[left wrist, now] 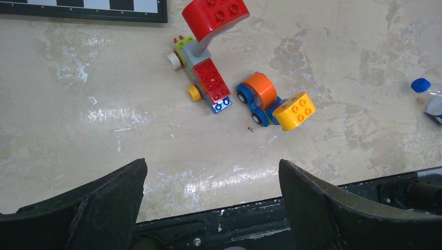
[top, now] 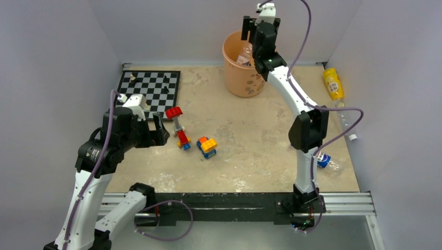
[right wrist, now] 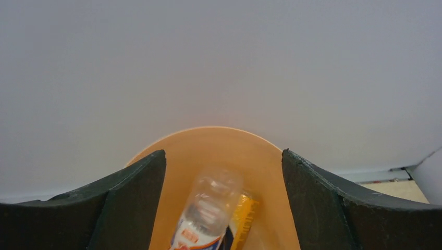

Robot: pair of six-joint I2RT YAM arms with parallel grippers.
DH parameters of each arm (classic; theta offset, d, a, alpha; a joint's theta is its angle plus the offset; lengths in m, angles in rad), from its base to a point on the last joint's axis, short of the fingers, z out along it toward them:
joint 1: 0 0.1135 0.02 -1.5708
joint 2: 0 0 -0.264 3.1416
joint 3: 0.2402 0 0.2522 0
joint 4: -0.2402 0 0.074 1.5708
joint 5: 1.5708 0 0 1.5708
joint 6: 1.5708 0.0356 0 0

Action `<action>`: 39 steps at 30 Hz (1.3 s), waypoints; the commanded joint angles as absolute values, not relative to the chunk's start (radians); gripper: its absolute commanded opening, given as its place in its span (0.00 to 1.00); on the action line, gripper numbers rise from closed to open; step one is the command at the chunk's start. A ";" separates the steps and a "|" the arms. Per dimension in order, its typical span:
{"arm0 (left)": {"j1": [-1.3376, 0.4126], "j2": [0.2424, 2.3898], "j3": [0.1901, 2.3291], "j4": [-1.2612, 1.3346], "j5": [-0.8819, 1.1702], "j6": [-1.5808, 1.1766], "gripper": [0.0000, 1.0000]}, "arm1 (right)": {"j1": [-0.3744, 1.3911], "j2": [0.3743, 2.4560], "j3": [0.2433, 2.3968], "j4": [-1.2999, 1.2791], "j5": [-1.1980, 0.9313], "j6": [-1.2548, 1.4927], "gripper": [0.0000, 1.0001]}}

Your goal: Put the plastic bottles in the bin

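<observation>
My right claw [right wrist: 221, 154] wide open, empty | clear plastic bottle [right wrist: 208, 208] inside round peach-orange plastic bin [top: 242, 78] | risk: I bump rim, bin tips.

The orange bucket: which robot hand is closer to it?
Right. The right hand hangs open just above the bucket. The left hand is far away, by the toy blocks.

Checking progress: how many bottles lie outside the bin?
3: yellow bottle by the right wall, clear bottle just nearer, blue-capped bottle beside the right arm's base. Others may be hidden.
</observation>
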State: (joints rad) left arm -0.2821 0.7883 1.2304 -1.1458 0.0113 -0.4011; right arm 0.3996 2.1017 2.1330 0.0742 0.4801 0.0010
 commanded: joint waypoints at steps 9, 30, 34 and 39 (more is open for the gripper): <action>-0.285 0.782 1.243 -1.112 0.028 -0.389 1.00 | 0.383 1.375 1.477 -0.070 0.633 0.219 0.85; -0.285 0.795 1.193 -1.091 0.097 -0.386 1.00 | 0.251 0.948 0.810 -1.024 0.565 1.883 0.87; -0.285 0.804 1.190 -1.098 0.092 -0.379 1.00 | 0.201 0.979 0.797 -1.095 0.547 1.946 0.88; -0.285 0.806 1.186 -1.094 0.096 -0.379 1.00 | 0.092 0.957 0.716 -0.981 0.519 1.880 0.89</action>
